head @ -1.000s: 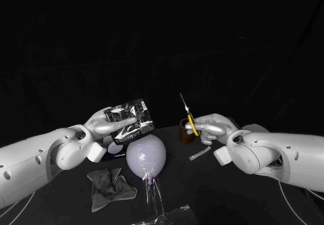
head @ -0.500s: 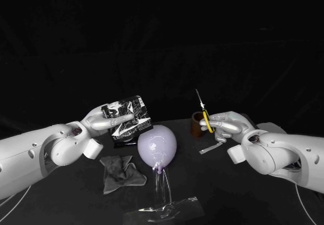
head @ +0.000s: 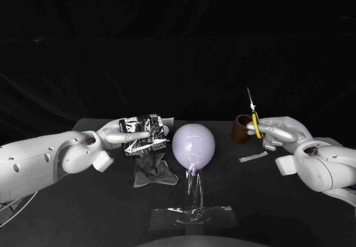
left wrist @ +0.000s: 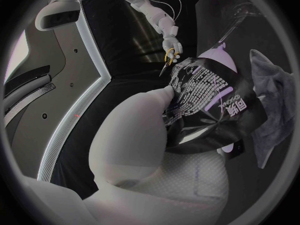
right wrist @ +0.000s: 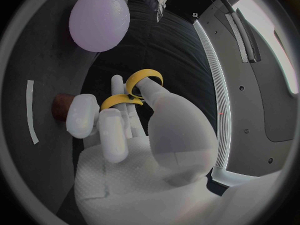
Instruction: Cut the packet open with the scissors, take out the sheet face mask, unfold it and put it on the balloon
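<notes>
Evidently moving away from the scissors, fingers of the left hand [head: 119, 136] pinch the packet [head: 146, 135] aloft beside the balloon [head: 194, 145]. Well apart, fingers of the right hand [head: 280, 131] fill the yellow loops of the scissors [head: 254, 116], blades pointing up.

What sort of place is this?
Probably a robot test lab: black table and backdrop, a balloon on a clear stand, the left hand holding a packet, the right hand scissors.

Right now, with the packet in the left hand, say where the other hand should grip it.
Probably pinch the packet at its free edge on the balloon side, from the robot's right: the left hand grips its other side, leaving that edge clear. The scissors occupy the right hand.
</notes>
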